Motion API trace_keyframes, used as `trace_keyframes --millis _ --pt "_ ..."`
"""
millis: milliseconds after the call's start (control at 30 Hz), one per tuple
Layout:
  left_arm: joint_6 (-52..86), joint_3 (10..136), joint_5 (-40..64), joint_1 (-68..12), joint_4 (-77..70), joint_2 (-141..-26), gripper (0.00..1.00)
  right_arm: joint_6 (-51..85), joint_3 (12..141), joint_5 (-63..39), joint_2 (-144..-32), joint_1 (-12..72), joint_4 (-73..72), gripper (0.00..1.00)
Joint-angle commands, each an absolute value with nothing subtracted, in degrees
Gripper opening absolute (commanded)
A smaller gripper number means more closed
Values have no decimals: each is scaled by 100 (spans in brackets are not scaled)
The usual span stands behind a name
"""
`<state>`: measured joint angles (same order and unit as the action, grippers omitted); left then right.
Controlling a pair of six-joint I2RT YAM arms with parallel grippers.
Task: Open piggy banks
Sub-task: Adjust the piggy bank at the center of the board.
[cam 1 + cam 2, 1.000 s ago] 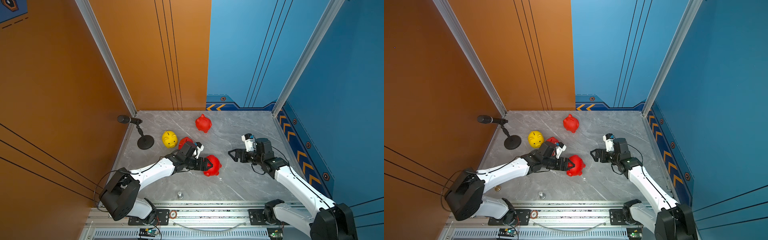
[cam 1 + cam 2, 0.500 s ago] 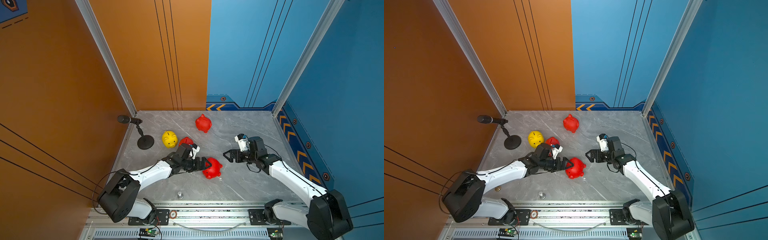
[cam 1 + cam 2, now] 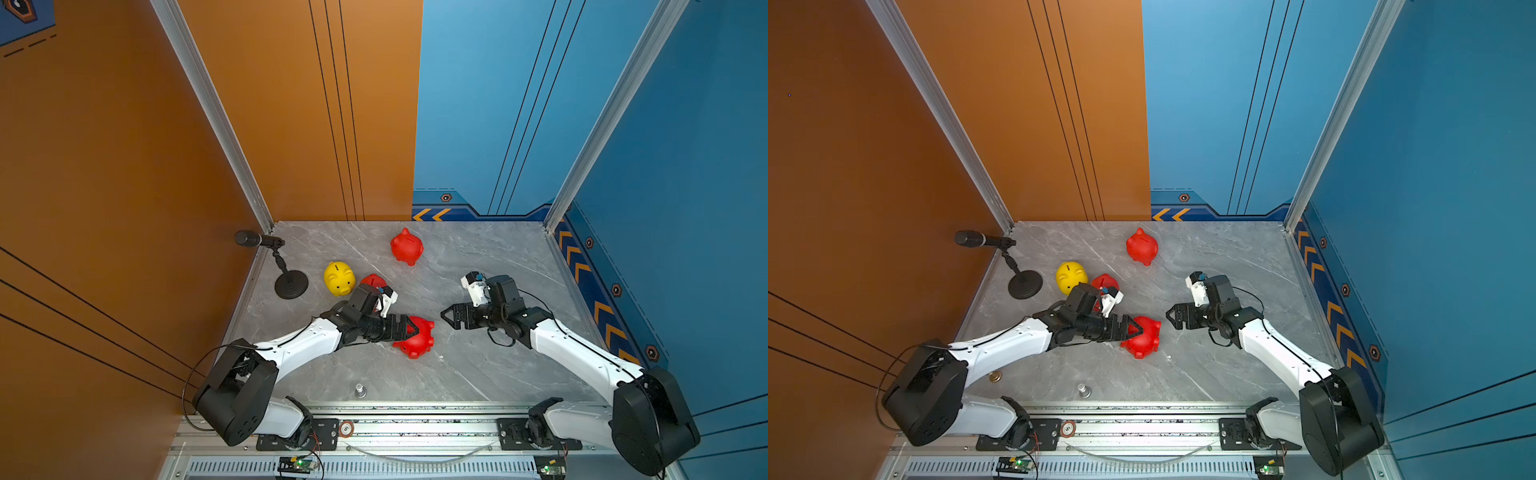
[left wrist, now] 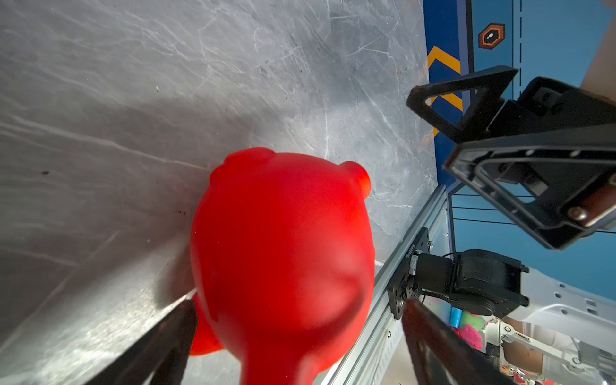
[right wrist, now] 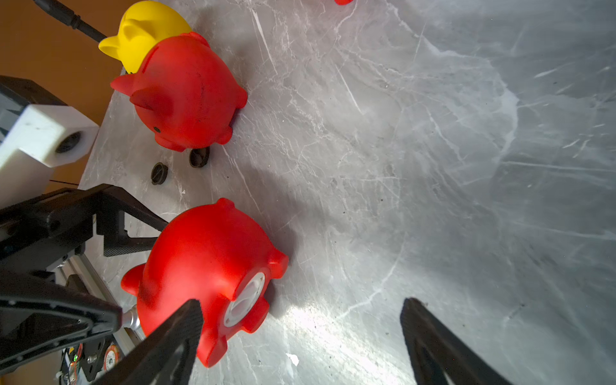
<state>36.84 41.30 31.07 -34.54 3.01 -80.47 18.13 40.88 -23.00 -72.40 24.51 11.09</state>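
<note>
On table (image 3: 478, 257), far piggy bank (image 3: 407, 247) alone at back. At left, microphone stand (image 3: 291, 284), then leftmost piggy bank (image 3: 339, 278) just beside middle piggy bank (image 3: 371, 280), plug discs (image 5: 159, 173) before it. In front, nearest piggy bank (image 3: 419, 340) on its side between left gripper (image 3: 409, 328) and right gripper (image 3: 448, 319).

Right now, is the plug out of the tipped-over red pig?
No: the right wrist view shows a white plug seated in the belly of the red pig, between its feet.

I see a black mic stand (image 3: 291, 284) at my grey table's (image 3: 478, 257) left edge, one black plug disc (image 5: 159, 173) near another disc (image 5: 199, 156), and a metal stud (image 3: 360, 390) up front.
</note>
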Motion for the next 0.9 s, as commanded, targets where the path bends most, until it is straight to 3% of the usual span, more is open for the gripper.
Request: trace_keyframes --millis 0,300,867 --pt "3549 4095 3008 -3419 18 -7997 98 1727 4043 -1862 -7419 2710 1072 94" --pt "3363 3712 1885 -3639 -741 -7735 98 2159 3631 -1143 -7584 3200 706 93" --pt "3708 3504 328 -4360 -1513 -8350 98 2467 3601 -906 -8140 3954 19 93"
